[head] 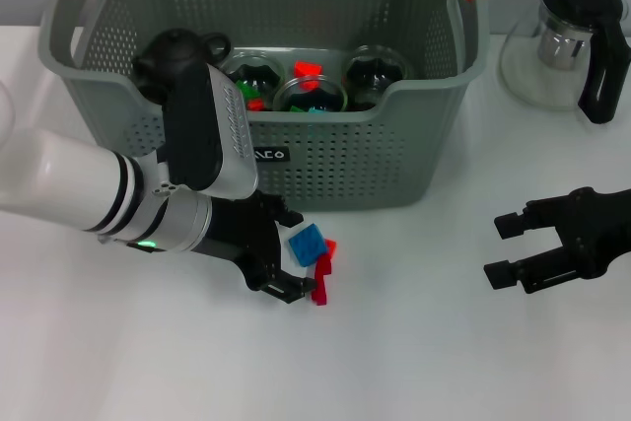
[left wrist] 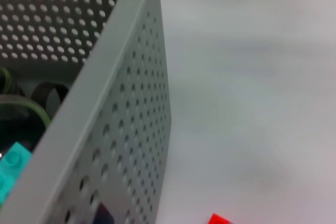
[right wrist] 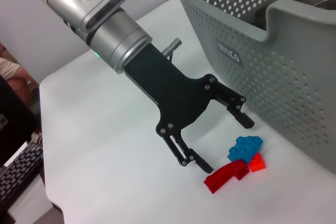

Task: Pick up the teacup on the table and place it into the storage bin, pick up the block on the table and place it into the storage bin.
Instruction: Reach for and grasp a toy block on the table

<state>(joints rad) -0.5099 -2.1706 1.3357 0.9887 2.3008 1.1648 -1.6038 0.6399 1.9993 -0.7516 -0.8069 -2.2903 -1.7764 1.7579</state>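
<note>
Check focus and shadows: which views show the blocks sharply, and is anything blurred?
Head view: blocks sharp, soft shadow under the left hand. Left wrist view: storage bin wall close and blurred. Right wrist view: blocks crisp, faint shadows on the table.

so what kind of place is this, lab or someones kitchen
Most likely a lab or test bench, not a kitchen: a bare white table, a keyboard at its edge, and toy blocks before the open left pincer beside a storage bin.
</note>
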